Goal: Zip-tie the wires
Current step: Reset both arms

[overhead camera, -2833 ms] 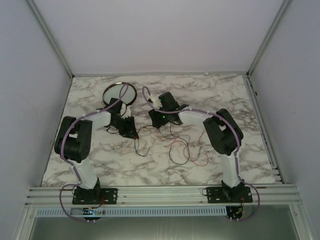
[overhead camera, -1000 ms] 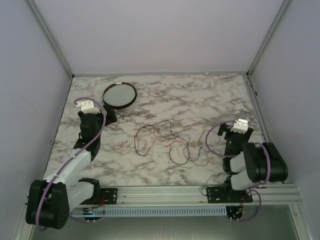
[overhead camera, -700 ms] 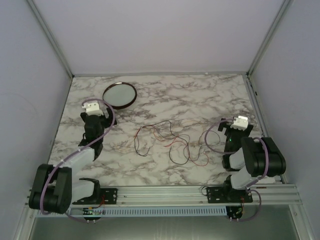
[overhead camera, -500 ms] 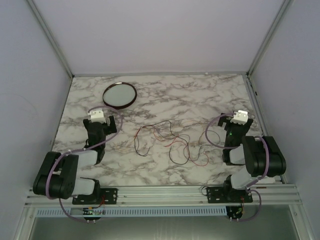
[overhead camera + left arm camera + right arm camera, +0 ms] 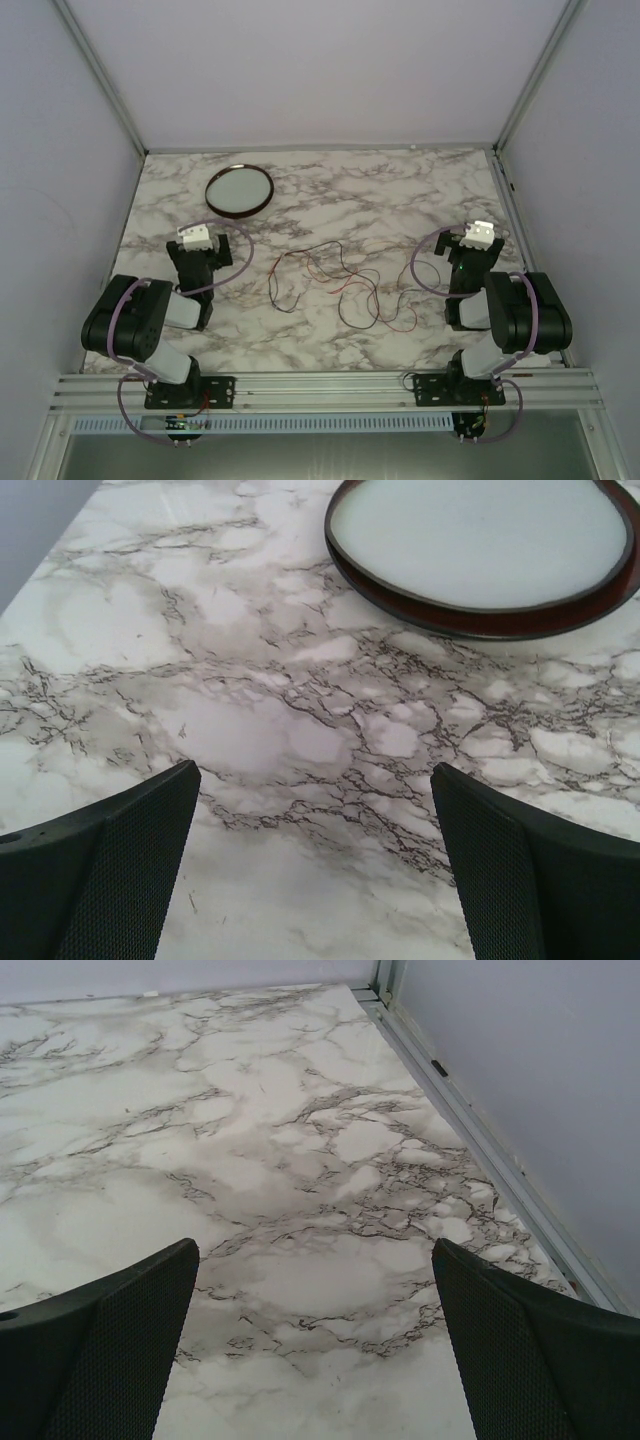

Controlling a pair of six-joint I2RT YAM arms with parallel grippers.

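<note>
The wires (image 5: 340,285), thin red and dark strands curling in loose loops, lie on the marble table (image 5: 330,190) between the two arms in the top view. My left gripper (image 5: 200,243) is folded back at the left, well apart from them. In its wrist view the left gripper (image 5: 315,800) is open, its black fingers (image 5: 110,870) wide apart over bare marble. My right gripper (image 5: 474,240) is folded back at the right. The right gripper (image 5: 315,1275) is open too, holding nothing. Neither wrist view shows the wires.
A round dark-rimmed dish (image 5: 239,190) sits at the back left, also ahead of the left gripper as the dish (image 5: 480,550). A metal rail and wall (image 5: 470,1130) run along the table's right edge. The arm bases stand on the rail (image 5: 320,385) at the near edge.
Both arms have drawn back from the wires at the table's middle and folded up near their bases. Over the last second the left arm tucked in further. The wires have not moved.
</note>
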